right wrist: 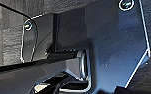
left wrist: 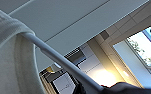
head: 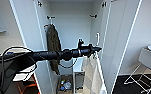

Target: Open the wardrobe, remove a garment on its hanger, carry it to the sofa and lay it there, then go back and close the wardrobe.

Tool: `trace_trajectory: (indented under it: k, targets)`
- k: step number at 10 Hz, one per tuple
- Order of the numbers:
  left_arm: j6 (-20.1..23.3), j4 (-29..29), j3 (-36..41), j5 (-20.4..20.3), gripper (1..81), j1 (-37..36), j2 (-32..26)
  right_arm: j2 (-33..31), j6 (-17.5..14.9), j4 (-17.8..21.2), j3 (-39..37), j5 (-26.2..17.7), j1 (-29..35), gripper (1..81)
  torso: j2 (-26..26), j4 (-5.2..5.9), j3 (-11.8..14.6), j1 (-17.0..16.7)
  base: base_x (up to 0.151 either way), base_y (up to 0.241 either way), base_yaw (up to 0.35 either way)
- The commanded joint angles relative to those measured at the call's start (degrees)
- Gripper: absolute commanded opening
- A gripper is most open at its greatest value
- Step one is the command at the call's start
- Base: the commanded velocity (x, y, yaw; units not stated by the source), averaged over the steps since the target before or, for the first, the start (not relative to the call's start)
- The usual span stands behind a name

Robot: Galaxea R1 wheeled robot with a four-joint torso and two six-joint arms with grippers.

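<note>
**Left arm at the open wardrobe, white shirt hanging at its pincer**

Head view: The wardrobe (head: 73, 27) stands with both doors open, its plain white interior showing black hooks (head: 50, 17) near the top. A dark olive-brown jacket (head: 53, 46) hangs inside on the left. The left arm (head: 48, 55) reaches in from the left, and the left pincer (head: 97, 49) sits in front of the right door, near the hanger's white hook (head: 98, 38). The white shirt (head: 92, 71) hangs directly below the pincer. Small items lie on the wardrobe floor (head: 65, 86). A white chair (head: 147, 62) stands to the right.

Left wrist view: The white hanger (left wrist: 63, 62) runs as a thin bar from the shirt's collar (left wrist: 9, 30) to the dark pincer tip (left wrist: 123, 88), which appears closed on it. Ceiling and a window lie behind.

Right wrist view: The robot's dark plate (right wrist: 111, 45) is seen above grey flooring (right wrist: 3, 42); the right pincer's state cannot be told.
</note>
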Motion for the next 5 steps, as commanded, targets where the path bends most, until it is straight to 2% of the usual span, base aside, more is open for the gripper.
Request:
trace_trajectory:
  k: [1,5]
  targets:
    - [0.51,1.50,2.94,-3.25,1.0,-9.80,-1.29,0.48,-0.17,-0.08,0.60,-2.97,2.57,81.1,0.00,0.00,0.00,0.00,0.000,0.000,0.000]
    - [0.51,3.25,10.08,-7.57,1.0,-4.27,-7.10,0.48,-0.17,-0.08,0.69,-2.27,2.49,81.1,0.00,0.00,0.00,0.02,0.000,0.000,0.000]
